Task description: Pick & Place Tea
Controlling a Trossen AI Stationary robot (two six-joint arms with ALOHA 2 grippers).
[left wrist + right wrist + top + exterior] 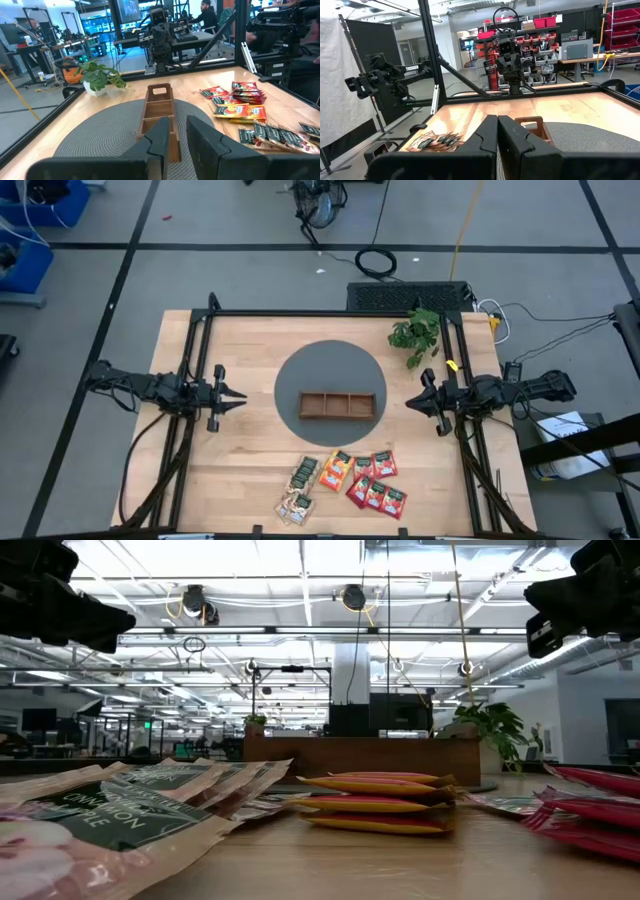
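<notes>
**A:** Two arms, one pile of tea. Where does everything sit, biggest first?

**B:** My counter (250, 350) carries a round grey mat (292, 370) at its middle, and on the mat the wooden tray (338, 404) lies with its long axis running from my left side to my right. All three compartments look empty. A small plant (416, 332) stands at the far right corner.

**A:** And the tea?

**B:** The tea (345, 480) is spread along the near edge, in front of the tray and apart from it: pale packets (300, 490) toward my left, orange ones (334, 470) in the middle, red ones (378, 485) toward my right.

**A:** Your end effectors?

**B:** My left end effector (238, 396) hovers off the mat's left side, fingers slightly apart, holding nothing. My right end effector (411, 404) hovers off the mat's right side, fingers pressed together, also empty. Both point inward at the tray, level with it.

**A:** Which goes first?

**B:** I judge the right one nearer, at least to the red packets. Either way, the tea lies toward the near edge from both, so the reach must swing toward it and down.
</notes>
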